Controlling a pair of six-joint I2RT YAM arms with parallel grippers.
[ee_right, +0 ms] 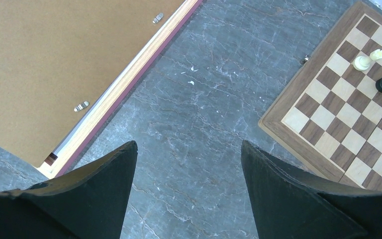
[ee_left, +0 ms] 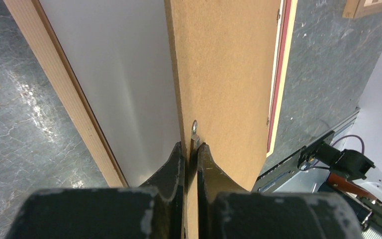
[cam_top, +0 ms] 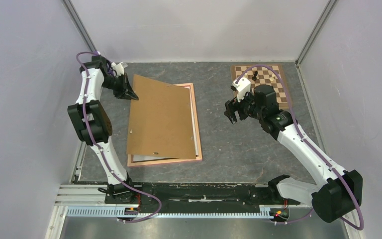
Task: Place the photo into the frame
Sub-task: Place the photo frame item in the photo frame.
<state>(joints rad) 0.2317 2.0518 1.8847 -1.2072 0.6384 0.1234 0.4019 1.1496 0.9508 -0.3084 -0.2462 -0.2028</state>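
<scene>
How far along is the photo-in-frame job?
Done: frame lies back-up, a white sheet inside; whether it's the photo, can't tell. In hand: left gripper pinches the backing board by its edge, tilted over the frame. Right gripper open, idle. Left: board flat, clips shut.

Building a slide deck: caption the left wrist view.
Left hand pinches the backing board by its edge, tilted up over the frame.

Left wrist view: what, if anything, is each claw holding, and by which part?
The left claw pinches the brown backing board by its edge, beside a metal tab. The right claw is open, holding nothing.
</scene>
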